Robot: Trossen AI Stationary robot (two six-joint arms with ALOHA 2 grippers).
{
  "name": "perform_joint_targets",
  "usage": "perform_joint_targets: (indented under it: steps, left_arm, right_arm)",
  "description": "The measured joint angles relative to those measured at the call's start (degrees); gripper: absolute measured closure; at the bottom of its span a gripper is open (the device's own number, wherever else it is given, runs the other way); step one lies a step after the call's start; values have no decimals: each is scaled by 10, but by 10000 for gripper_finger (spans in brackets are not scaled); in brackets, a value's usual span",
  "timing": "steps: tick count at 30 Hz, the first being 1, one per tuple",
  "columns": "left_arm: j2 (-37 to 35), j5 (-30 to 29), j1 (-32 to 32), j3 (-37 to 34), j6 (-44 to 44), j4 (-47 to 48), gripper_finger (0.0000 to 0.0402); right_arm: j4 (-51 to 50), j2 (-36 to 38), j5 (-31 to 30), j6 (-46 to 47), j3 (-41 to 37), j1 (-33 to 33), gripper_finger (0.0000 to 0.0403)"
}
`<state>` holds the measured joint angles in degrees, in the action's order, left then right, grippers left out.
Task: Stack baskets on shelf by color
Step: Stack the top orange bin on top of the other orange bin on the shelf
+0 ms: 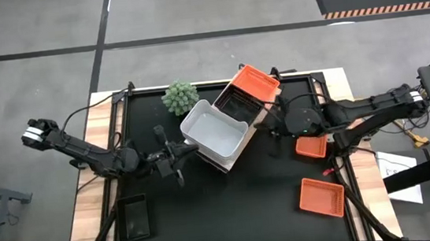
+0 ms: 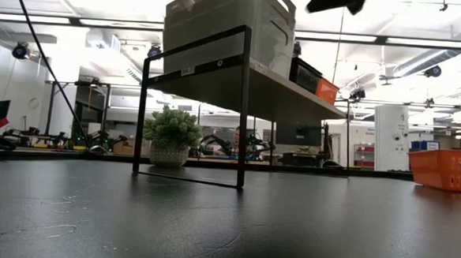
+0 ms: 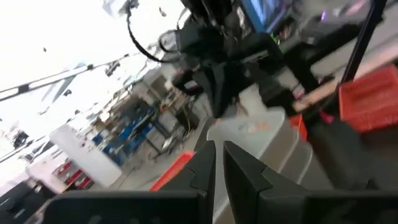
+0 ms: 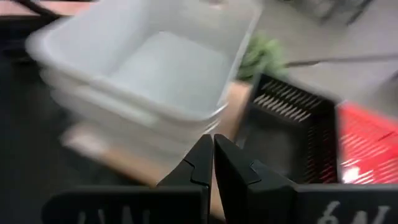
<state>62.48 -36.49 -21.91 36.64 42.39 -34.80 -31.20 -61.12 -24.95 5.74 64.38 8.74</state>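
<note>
The light-wood shelf (image 1: pixel 221 164) stands aslant at the table's middle. A stack of white baskets (image 1: pixel 214 132) sits on its near end, a black basket (image 1: pixel 237 102) in its middle, and an orange basket (image 1: pixel 256 82) at its far end. My left gripper (image 1: pixel 177 156) is shut, just left of the white stack (image 3: pixel 261 134). My right gripper (image 1: pixel 266 120) is also shut. It hovers at the shelf's right side, over the gap between the white stack (image 4: pixel 143 81) and the black basket (image 4: pixel 289 124). In the low view the white stack (image 2: pixel 228 22) rests on the shelf top.
Two more orange baskets lie on the table's right part, one (image 1: pixel 311 146) under my right arm and one (image 1: pixel 321 196) near the front edge. A black basket (image 1: pixel 135 217) lies at the near left. A green plant (image 1: pixel 179 96) stands far left of the shelf.
</note>
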Motion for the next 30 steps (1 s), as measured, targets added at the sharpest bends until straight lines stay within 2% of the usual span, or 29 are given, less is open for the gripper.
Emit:
perform_joint_targets:
  steps: [6,9,11,16,19,30]
  left_arm:
    - [0,58,-6,-1,0,-20,387]
    - [0,60,-6,0,0,-21,387]
    - [0,60,-6,1,0,-22,387]
    - [0,60,-6,1,0,-23,387]
    - [0,60,-6,1,0,-23,387]
    - [0,60,-6,1,0,-23,387]
  right_arm:
    - [-100,29,141,216,-17,44,394]
    - [-142,18,209,333,-48,77,394]
    - [-187,8,237,415,-69,97,394]
    - [-326,-11,253,583,-103,130,394]
    - [-347,-12,255,616,-115,146,394]
    - [-343,-12,249,619,-115,150,391]
